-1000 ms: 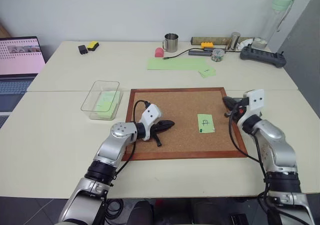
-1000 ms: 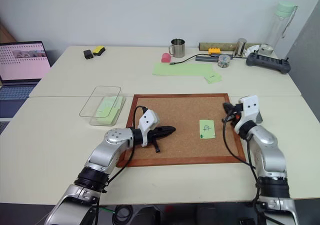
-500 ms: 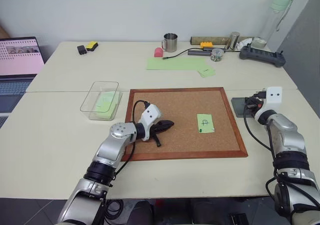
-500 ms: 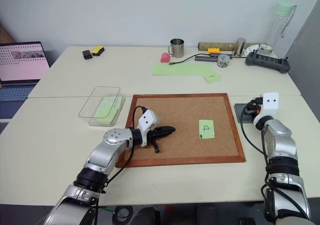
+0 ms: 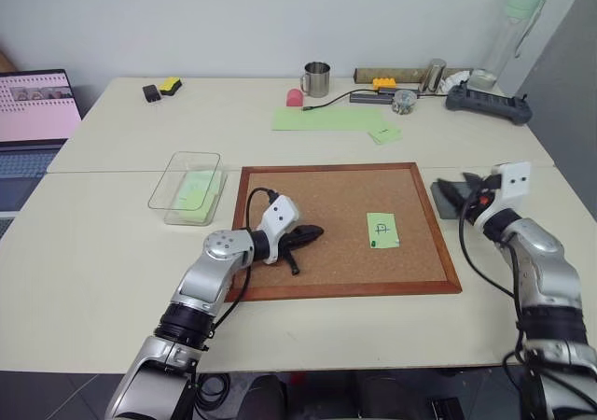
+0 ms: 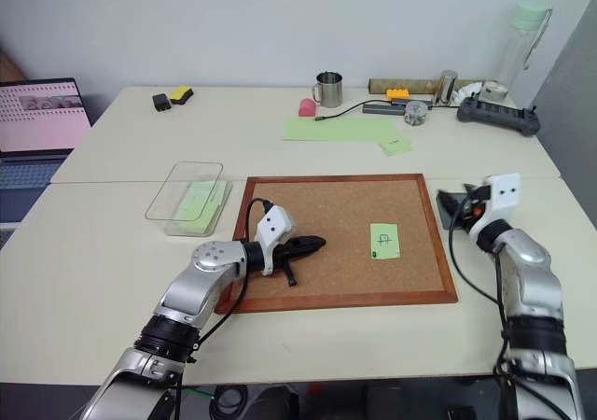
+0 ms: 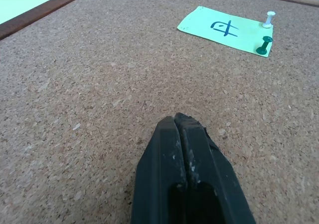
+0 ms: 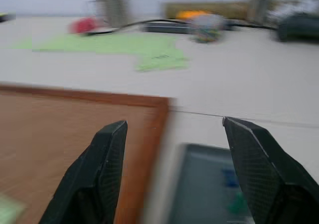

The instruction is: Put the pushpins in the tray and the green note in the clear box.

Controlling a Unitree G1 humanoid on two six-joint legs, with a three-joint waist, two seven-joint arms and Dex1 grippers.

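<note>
The green note (image 5: 382, 230) lies flat on the right half of the cork board (image 5: 317, 252), square to its edges, with a white pushpin (image 7: 269, 19) and a green pushpin (image 7: 264, 44) standing upright in two neighbouring corners. The right gripper (image 5: 471, 189), fingers spread and empty, hovers over the dark-grey tray (image 5: 446, 200) just off the board's right edge. It looks a little farther from the note than the left gripper (image 5: 311, 232), closed and pointing along the board at the note. The clear box (image 5: 187, 188) sits left of the board.
</note>
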